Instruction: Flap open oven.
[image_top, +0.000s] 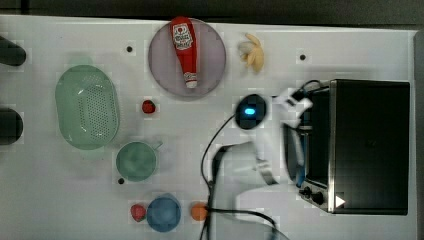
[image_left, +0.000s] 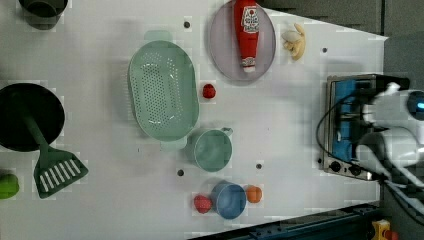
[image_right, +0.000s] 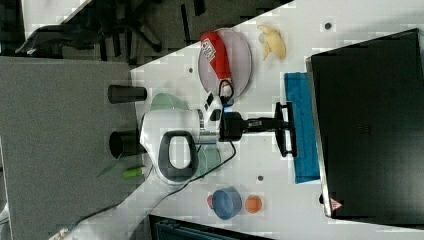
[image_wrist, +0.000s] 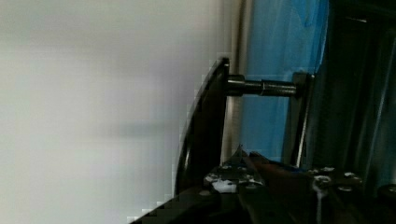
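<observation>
A ketchup bottle lies on a plate; banana, colander, green cup (and a blue one) share the desk.

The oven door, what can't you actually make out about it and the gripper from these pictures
- Gripper fingers on the door handle: blurred in the wrist view, but the right view shows the gripper at the handle.
- Oven door: the white arm covers most of it in the top view.
- Oven inside: dark in the wrist view.
- Knobs: markings too small in the left view.
</observation>
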